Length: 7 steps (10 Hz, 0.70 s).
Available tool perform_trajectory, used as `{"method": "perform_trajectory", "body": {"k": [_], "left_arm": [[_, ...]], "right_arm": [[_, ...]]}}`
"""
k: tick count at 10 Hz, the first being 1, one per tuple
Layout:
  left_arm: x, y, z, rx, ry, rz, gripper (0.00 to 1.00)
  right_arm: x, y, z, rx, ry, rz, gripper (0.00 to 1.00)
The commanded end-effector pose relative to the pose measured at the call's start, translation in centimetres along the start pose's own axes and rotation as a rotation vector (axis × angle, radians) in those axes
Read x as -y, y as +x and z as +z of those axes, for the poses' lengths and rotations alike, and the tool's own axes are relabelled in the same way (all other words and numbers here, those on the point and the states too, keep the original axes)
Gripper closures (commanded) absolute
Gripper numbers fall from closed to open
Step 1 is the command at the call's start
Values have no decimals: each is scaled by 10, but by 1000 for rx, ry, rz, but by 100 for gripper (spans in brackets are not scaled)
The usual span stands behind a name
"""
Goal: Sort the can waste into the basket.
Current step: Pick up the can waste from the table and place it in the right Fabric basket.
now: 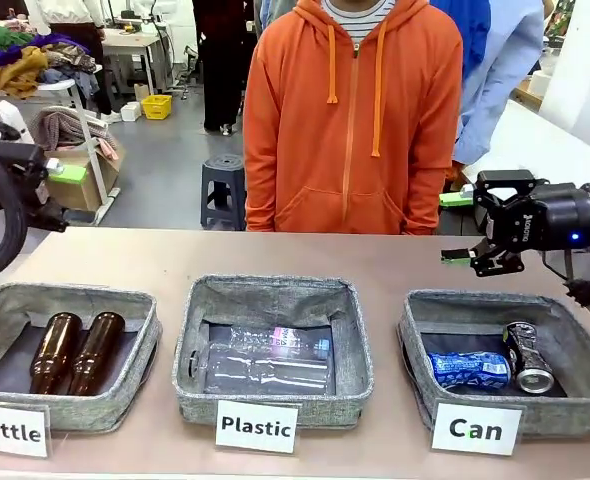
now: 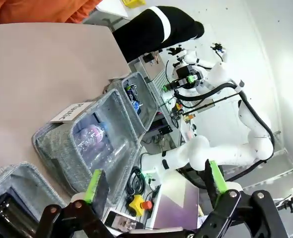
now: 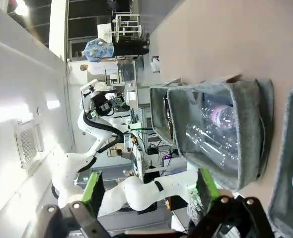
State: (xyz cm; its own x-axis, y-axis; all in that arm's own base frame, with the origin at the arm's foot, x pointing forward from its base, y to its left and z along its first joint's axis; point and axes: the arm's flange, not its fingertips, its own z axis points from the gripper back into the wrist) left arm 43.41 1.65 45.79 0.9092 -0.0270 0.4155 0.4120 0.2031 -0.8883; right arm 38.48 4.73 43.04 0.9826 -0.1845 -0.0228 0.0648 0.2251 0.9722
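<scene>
Right hand (image 1: 472,228) hangs open and empty above the Can basket (image 1: 415,335); blue can (image 1: 469,370) and dark can (image 1: 527,356) lie inside. Best now: stay clear of the rim.

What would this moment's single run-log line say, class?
blue can, dark can: in Can basket | left tool: open, empty | right tool: open, empty, above table behind basket
</scene>
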Motion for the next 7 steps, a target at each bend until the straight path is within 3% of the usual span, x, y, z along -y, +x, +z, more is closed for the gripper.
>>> {"method": "perform_trajectory", "body": {"k": [1, 7], "left_arm": [[3, 1, 2, 2, 11, 11, 0], [3, 1, 2, 2, 11, 11, 0]], "right_arm": [[-6, -1, 0, -10, 1, -18, 0], [-6, -1, 0, -10, 1, -18, 0]]}}
